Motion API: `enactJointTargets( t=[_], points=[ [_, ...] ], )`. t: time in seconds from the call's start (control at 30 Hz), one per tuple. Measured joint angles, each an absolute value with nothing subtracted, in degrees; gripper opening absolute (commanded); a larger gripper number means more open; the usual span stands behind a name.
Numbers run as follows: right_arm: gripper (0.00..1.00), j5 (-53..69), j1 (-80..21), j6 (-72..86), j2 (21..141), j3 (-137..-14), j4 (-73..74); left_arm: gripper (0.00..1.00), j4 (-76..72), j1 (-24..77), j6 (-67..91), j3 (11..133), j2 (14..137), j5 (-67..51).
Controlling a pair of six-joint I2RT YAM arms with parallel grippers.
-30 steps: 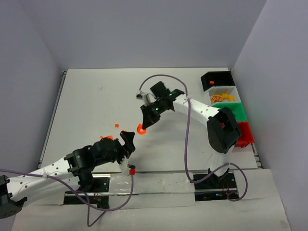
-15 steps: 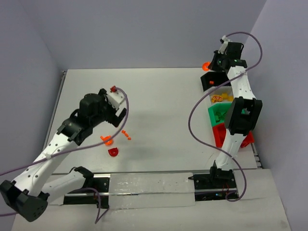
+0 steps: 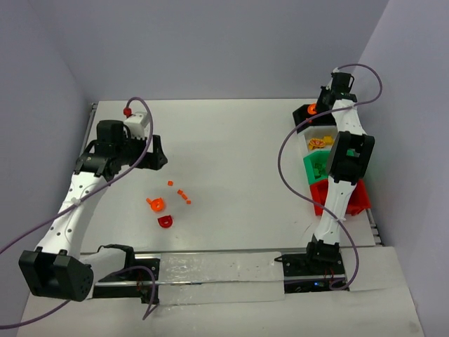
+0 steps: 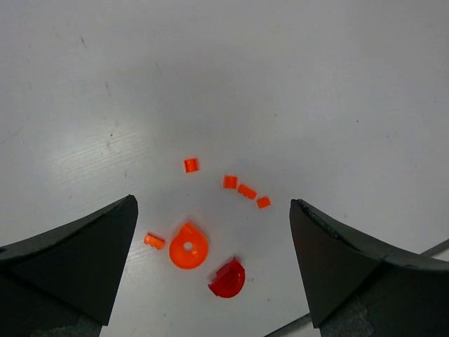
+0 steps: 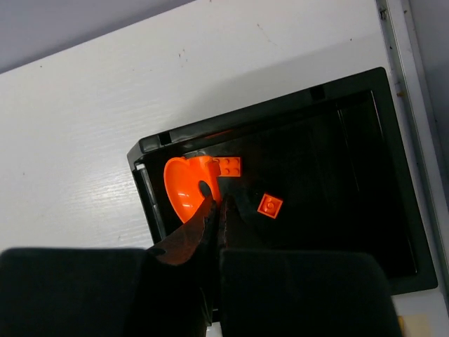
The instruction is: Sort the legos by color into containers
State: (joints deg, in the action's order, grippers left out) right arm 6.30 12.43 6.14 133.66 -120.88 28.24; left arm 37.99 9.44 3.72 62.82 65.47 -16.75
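Seven legos lie loose on the white table [image 3: 231,140], left of centre and near the front edge: five small orange bits [image 4: 229,182], an orange round piece [image 4: 188,246] and a red half-round piece [image 4: 227,278]. Red one sits just beside the orange round, not clearly touching. Left gripper [image 4: 212,202] hangs above this cluster with its fingers spread wide apart and nothing between them, touching no piece.

Four containers run in a row along the right edge of the table, far to near: black bin [image 5: 351,189], white bin [image 3: 324,131], green bin [image 3: 313,168], red bin [image 3: 359,200]. Right arm reaches to the far right. Right gripper [image 5: 216,200] is clamped tight on an orange curved piece [image 5: 184,184], held over the left part of the black bin, inside its rim. Two orange bricks [image 5: 269,204] lie on the black bin floor, one right by the held piece. White bin holds yellow and orange bits; green bin contents too small to tell.
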Motion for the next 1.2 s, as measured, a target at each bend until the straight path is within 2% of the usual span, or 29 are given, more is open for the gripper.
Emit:
enactJointTargets(
  t=[0.03,0.1,0.13,0.17,0.3,0.47,0.67,0.83,1.03,1.2],
  points=[
    [0.04,6.14,12.43,6.13,133.75,-120.94,28.19,0.99,38.83,8.19,3.42,62.81,65.76,-17.75],
    [0.20,5.54,12.43,6.13,134.32,-121.89,28.27,0.99,40.34,6.43,1.79,62.70,66.08,-19.41],
    [0.38,5.33,12.43,5.99,134.71,-122.46,28.13,0.99,41.18,5.88,0.67,62.55,66.13,-20.24],
    [0.46,5.24,12.43,5.67,135.15,-123.01,28.16,0.99,42.01,5.38,-0.71,62.40,66.13,-20.95],
    [0.63,4.96,12.43,5.43,135.92,-123.34,28.52,0.93,45.32,3.94,-6.28,61.19,66.12,-23.00],
    [0.66,5.15,12.44,5.31,135.94,-123.33,28.77,0.89,50.60,2.41,-13.81,59.80,66.08,-25.64],
    [0.79,8.97,12.39,5.70,134.20,-121.44,29.93,0.84,57.82,1.75,-27.99,58.98,66.66,-27.50],
    [0.86,13.53,11.61,5.67,127.97,-117.30,31.67,0.80,62.33,2.28,-40.30,53.75,66.53,-27.56],
    [0.87,18.35,7.94,5.48,117.06,-110.96,32.14,0.74,61.96,9.46,-47.87,46.46,64.71,-26.36],
    [0.87,22.66,4.62,5.48,110.17,-104.67,32.17,0.60,58.67,13.78,-51.51,41.07,62.56,-26.25]
  ],
)
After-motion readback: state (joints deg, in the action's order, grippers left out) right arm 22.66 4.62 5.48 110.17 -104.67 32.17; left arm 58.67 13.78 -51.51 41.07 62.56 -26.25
